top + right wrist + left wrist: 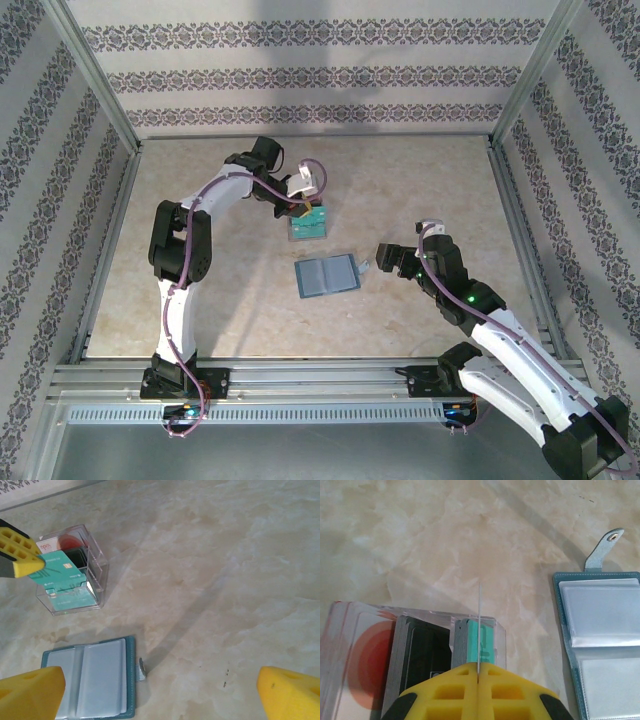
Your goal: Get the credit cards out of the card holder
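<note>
Our left hand (pixel 478 672) pinches a teal credit card (pixel 57 567) by its edge above the clear box (pixel 97 577). Thin, stiff and probably slick, it wants a firm edge grip. The card holder (pixel 327 275) lies open on the worktop (pixel 420 180), our right hand (pixel 383 260) spread beside it.

1. Card holder (pixel 602 650): cropped by right and bottom edges, left wrist view.
2. Teal-green card (pixel 480 605): edge-on, face unseen.
3. Clear box (pixel 340 630): lower part cut off, partly behind left end effector (pixel 478 672).
4. Right end effector (pixel 160 697): fingers (pixel 287 695) cropped at bottom.
</note>
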{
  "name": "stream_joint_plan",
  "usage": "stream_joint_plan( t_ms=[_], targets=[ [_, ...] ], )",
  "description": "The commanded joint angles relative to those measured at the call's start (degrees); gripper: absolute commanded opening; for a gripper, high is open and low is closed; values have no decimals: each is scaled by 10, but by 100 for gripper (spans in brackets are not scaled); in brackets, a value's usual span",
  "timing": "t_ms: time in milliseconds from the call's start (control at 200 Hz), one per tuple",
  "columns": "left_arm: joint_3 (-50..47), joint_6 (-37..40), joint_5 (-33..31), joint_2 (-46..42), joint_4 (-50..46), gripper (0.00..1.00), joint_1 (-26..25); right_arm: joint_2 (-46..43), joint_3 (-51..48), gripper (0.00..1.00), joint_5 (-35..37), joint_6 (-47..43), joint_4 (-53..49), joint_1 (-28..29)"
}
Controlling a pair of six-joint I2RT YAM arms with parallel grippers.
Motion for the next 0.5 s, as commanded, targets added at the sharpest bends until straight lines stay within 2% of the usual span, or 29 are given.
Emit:
stream_joint_plan(
  t_ms=[0,495],
  targets=[
    [11,26,-3,16,-40,0,6,1,12,98,-3,4,0,-4],
    [4,27,-6,38,-23,0,6,-9,13,98,-2,3,-6,-5]
  ],
)
